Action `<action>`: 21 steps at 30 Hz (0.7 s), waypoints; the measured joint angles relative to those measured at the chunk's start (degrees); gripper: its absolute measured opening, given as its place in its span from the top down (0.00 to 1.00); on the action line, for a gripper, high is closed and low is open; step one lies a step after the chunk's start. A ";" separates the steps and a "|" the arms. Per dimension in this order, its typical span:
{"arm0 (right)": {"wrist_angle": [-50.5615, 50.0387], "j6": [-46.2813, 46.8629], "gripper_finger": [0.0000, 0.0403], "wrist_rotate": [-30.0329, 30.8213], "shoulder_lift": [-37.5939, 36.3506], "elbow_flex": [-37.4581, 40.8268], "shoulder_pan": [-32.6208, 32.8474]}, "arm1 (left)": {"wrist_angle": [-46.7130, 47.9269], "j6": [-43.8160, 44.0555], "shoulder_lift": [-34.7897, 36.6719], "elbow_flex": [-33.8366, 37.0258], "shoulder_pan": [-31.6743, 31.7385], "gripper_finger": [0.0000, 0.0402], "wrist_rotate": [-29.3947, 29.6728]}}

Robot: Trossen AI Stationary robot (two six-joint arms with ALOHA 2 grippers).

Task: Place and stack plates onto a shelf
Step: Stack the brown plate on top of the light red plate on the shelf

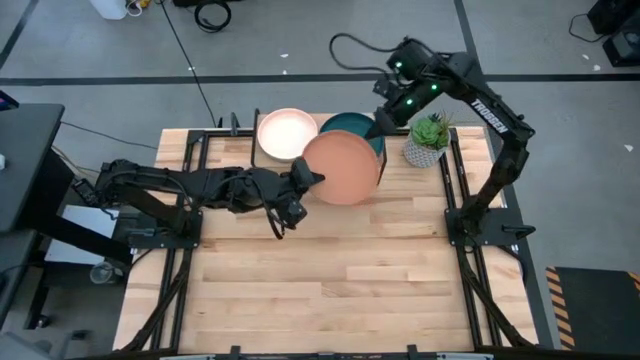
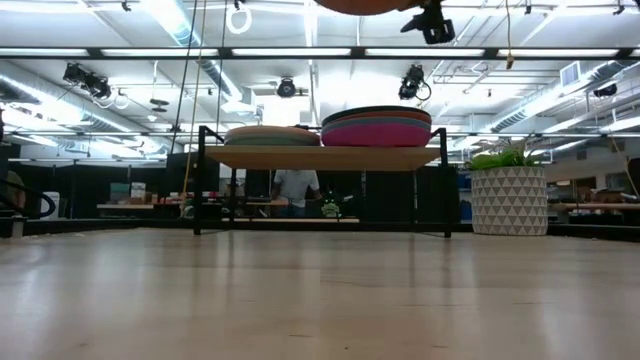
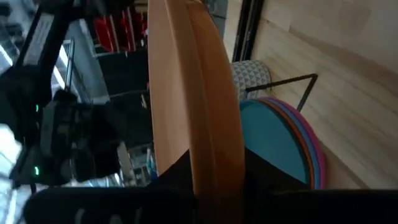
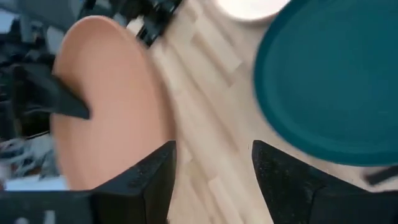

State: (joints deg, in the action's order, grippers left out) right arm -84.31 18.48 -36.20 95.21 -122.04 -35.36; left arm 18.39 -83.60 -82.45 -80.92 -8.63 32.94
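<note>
From above, the left gripper (image 1: 312,180) pinches the near rim of the orange plate (image 1: 342,166), holding it raised over the shelf toward the table's far edge, partly covering the dark teal plate (image 1: 352,126); the cream plate (image 1: 288,134) lies beside it, and the right gripper (image 1: 384,122) hovers at the teal plate's far side near a potted plant (image 1: 428,139). At table level, the shelf (image 2: 320,158) carries two stacks, the taller with magenta (image 2: 376,128) at the bottom, with a person behind. The left wrist camera shows the orange plate (image 3: 186,99) edge-on, clamped. The right wrist camera shows its fingers (image 4: 152,177) spread apart, empty, above the shelf between the orange plate (image 4: 106,99) and the teal plate (image 4: 329,81).
</note>
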 joint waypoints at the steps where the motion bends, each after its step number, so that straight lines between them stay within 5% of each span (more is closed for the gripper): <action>1: 0.05 0.00 0.46 0.86 -0.55 0.00 -0.67 | 0.29 0.88 0.47 -0.03 0.22 0.85 0.16; 8: 3.43 0.94 0.44 5.97 -4.65 0.00 -4.27 | 5.96 11.01 3.85 -0.03 2.89 0.85 3.69; 16: 8.41 2.51 0.44 7.47 -7.40 0.00 -4.55 | 25.27 28.45 4.75 0.12 10.00 0.85 3.24; 21: 8.59 2.58 0.44 7.92 -7.48 0.00 -3.71 | 26.50 34.99 4.04 2.97 15.46 0.85 3.26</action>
State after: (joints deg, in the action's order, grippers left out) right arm -75.72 21.06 -28.28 87.73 -122.04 -39.06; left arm 44.90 -48.61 -78.41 -77.95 6.84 36.20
